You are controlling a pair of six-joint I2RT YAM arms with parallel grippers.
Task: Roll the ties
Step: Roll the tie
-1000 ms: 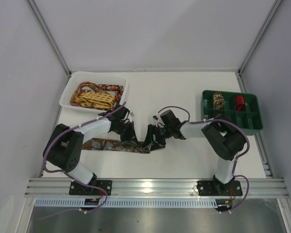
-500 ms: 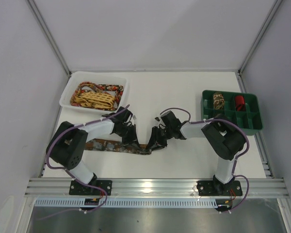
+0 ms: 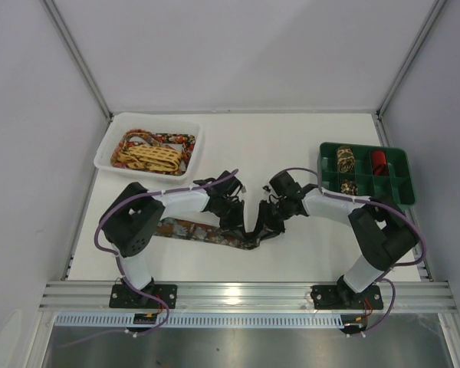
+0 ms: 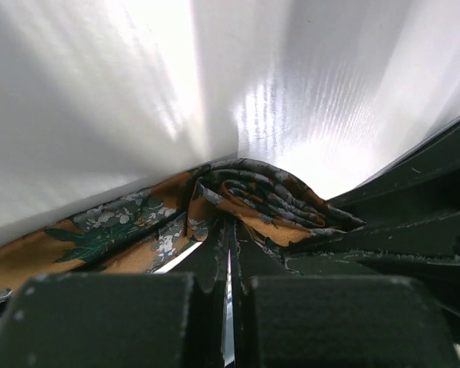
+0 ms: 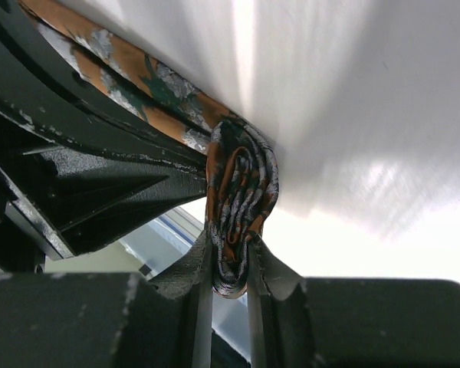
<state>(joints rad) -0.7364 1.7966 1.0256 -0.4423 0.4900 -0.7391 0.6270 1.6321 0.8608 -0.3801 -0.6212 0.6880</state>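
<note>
The ties are partly done: three small rolls sit in the green box (image 3: pixel 364 146) at the far right, a brown mottled roll (image 3: pixel 345 159), a red roll (image 3: pixel 378 161) and a darker roll (image 3: pixel 349 186) just nearer. A yellow lattice tie (image 3: pixel 147 157) and a red flowered tie (image 3: pixel 172 139) lie loose in the white tray (image 3: pixel 101 157) at the far left, not yet rolled. The one in hand is the brown and orange tie (image 3: pixel 188 230), which lies on the table (image 3: pixel 291 138) near the arms. Its flat length runs off to the left and its right end is wound into a thick coil (image 5: pixel 241 184) of many tight layers. The right gripper (image 5: pixel 230 264) stands narrow with the coil between its fingers, both touching the cloth, so it holds the wound end. The left gripper (image 4: pixel 228 230) comes in from the left, just beside the right one, with its fingers pressed together. The fabric bunches right at their tips, but whether a fold is caught between them cannot be told. Only a short strip of this tie still lies flat on the table, so by my reckoning the rolling is well under way. What is left is to wind in the rest of this strip, set the roll in a free compartment of the box, and then roll the two ties in the tray.
</note>
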